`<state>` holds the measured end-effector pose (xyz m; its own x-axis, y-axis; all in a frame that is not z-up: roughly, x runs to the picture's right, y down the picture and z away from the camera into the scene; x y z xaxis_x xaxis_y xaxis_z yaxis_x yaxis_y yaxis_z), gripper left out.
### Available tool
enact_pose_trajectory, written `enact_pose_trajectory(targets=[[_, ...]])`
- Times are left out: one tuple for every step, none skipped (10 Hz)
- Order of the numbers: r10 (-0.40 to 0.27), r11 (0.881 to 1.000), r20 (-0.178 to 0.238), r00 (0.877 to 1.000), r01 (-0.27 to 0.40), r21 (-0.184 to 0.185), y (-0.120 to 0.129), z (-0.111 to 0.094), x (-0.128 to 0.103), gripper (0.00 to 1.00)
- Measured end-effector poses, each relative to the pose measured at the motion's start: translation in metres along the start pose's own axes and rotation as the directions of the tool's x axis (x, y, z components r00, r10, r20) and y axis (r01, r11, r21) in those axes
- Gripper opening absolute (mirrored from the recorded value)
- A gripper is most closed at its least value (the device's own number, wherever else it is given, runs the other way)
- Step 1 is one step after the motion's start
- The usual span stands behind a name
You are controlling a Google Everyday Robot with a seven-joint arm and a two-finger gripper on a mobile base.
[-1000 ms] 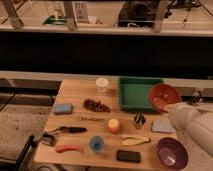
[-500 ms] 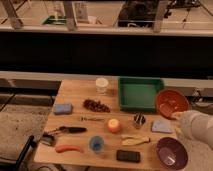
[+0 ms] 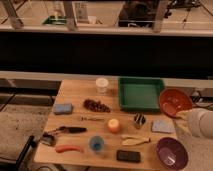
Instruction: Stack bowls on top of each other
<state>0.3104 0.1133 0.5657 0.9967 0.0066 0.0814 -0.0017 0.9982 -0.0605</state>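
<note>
The orange-red bowl hangs tilted over the table's right edge, just right of the green tray. My gripper is at the bowl's near rim, shut on it, with the white arm coming in from the right. The dark purple bowl sits upright on the table's front right corner, below and in front of the held bowl. The two bowls are apart.
On the wooden table: a white cup, grapes, blue sponge, orange, small blue cup, banana, black phone, grey cloth. A dark wall runs behind.
The orange-red bowl has moved right and slightly toward me with the gripper, off the tray's side to the table's right edge. The arm has drawn back to the right.
</note>
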Motion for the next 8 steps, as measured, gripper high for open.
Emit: enact_pose_trajectory(targets=[[-0.024,1.0,0.005,1.0,0.024,-0.003,-0.001,0.002,0.0,0.0],[-0.049,0.999,0.009,0.999,0.049,-0.006,-0.001,0.004,0.001,0.0],[-0.081,0.997,0.008,0.997,0.081,-0.01,0.003,0.004,0.003,0.0],[-0.108,0.994,0.005,0.994,0.108,-0.012,0.008,0.003,0.005,0.0],[-0.123,0.992,0.003,0.992,0.123,-0.015,0.014,0.002,0.007,0.0],[-0.134,0.991,0.003,0.991,0.134,-0.021,0.025,-0.003,0.009,0.0],[-0.139,0.99,0.004,0.99,0.139,-0.032,0.038,-0.011,0.009,0.0],[-0.138,0.989,0.004,0.99,0.138,-0.043,0.049,-0.017,0.008,0.0]])
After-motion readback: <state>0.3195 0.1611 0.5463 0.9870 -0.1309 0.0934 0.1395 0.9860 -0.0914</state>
